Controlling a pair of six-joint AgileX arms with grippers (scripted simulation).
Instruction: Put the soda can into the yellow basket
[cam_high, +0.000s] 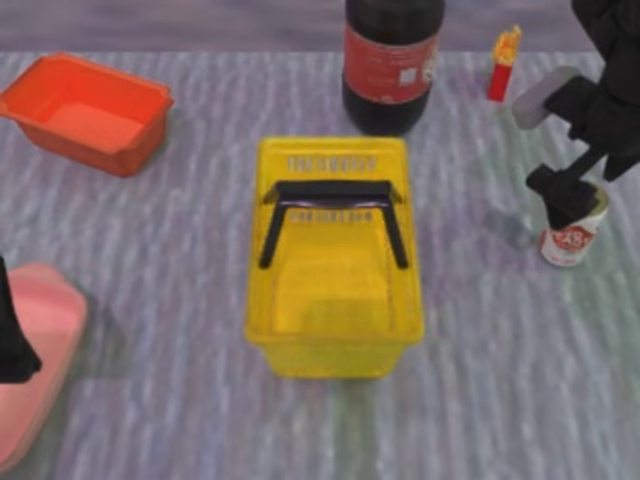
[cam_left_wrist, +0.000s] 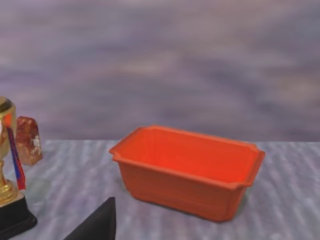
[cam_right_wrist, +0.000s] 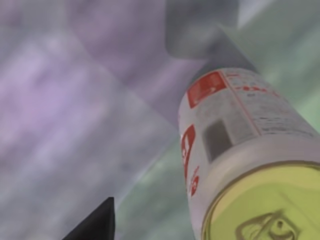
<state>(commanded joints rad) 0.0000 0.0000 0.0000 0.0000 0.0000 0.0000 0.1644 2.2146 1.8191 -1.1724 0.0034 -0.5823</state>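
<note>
- Nearest the camera's side of the table, the left gripper (cam_high: 12, 345) sits parked at the left edge beside a pink tray (cam_high: 35, 350); whether its fingers are open cannot be told.
- At the table's middle, the basket (cam_high: 335, 335) stands with nothing in it, its black handle (cam_high: 333, 195) swung across the top.
- To the right, well apart from the basket, the can (cam_high: 575, 235) stands upright on the table; the right gripper (cam_high: 572, 200) hangs directly over its top; whether the fingers have closed on it cannot be told.
- The step in hand looks like the grasp; the can is not yet lifted.
- The next move calls for a firm hold, a lift clear of the rim, and a carry leftwards past the handle.
- Farthest back stand an orange tray (cam_high: 90, 110), a cola bottle (cam_high: 392, 60) and a small red carton (cam_high: 503, 62).
</note>
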